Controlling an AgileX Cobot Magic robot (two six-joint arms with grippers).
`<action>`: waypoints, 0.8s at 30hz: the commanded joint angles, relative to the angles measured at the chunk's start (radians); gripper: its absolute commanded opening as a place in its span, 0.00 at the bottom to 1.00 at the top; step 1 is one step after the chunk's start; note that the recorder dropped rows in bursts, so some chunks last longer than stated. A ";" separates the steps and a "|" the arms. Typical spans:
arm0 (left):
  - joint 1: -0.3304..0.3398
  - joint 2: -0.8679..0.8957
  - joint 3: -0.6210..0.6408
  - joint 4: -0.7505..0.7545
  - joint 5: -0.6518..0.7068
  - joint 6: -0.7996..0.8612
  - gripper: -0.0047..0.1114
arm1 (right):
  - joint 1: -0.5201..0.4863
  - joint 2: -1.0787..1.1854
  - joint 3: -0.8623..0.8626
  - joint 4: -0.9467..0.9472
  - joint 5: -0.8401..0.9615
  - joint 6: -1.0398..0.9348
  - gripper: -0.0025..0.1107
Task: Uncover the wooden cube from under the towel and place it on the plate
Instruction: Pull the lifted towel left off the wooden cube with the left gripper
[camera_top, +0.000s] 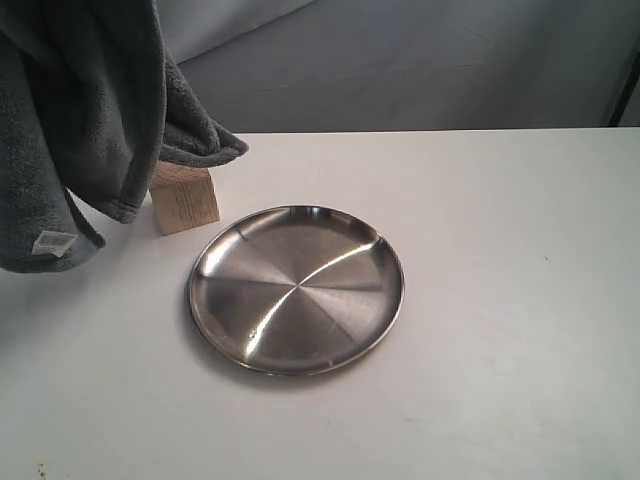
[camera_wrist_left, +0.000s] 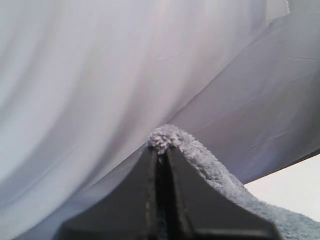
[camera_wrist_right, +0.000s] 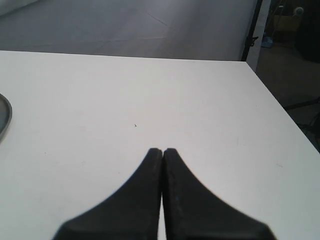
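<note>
Your left gripper (camera_wrist_left: 161, 150) pinches the limp towel (camera_top: 90, 130); right gripper (camera_wrist_right: 162, 152) pressed together, empty. Wooden cube (camera_top: 185, 203) beside plate (camera_top: 297, 290) looks light, rigid: take its flat sides.

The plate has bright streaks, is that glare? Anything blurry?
Exterior view: yes, light reflects off the plate in bright streaks; left wrist view: the towel pinched by the left gripper looks soft; right wrist view: the right gripper is blurred, the table sharp.

Hanging grey towel (camera_top: 90, 120) overlaps wooden cube (camera_top: 185, 205) beside steel plate (camera_top: 296, 290).
</note>
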 joint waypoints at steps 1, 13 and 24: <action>0.000 -0.030 -0.002 0.078 0.053 -0.112 0.04 | 0.001 -0.005 0.003 -0.001 -0.002 -0.011 0.02; 0.000 -0.122 0.060 0.116 0.159 -0.207 0.04 | 0.001 -0.005 0.003 -0.001 -0.002 -0.011 0.02; 0.000 -0.338 0.303 0.112 0.099 -0.256 0.04 | 0.001 -0.005 0.003 -0.001 -0.002 -0.011 0.02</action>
